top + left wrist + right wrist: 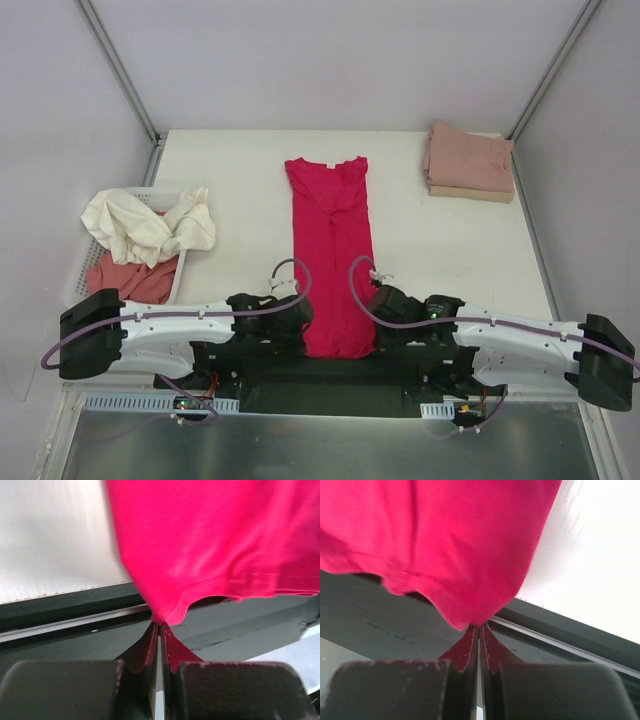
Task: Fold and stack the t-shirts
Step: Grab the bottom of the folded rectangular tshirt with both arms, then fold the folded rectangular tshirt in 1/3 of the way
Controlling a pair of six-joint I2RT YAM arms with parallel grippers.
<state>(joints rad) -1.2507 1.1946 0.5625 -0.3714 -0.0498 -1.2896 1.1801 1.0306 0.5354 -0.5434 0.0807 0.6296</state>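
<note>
At the far left a white plastic lattice basket (78,268) sits at the edge of the white table (240,160). It holds a crumpled cream fabric t-shirt (150,225) lying over a salmon-pink one (135,278). Just to its right the left gripper (303,322) reaches in to the near left corner of a bright crimson-red short-sleeved t-shirt (330,250). In the left wrist view the gripper (160,625) has its jaws clenched on the stitched hem corner of the shirt (215,545), and the cloth fans upward from the pinch above the dark frame at the near edge of the table. The crimson shirt lies in the middle of the table as a long narrow strip, sleeves folded in, neckline at the far end and hem at the near edge between the two arms. At its near right corner the right gripper (372,305) does the same. The right wrist view shows its jaws (479,627) pressed together on the other hem corner of the shirt (435,540). At the far right corner of the table, well apart, a folded dusty pink t-shirt (468,158) rests on a folded tan one (470,191).
</note>
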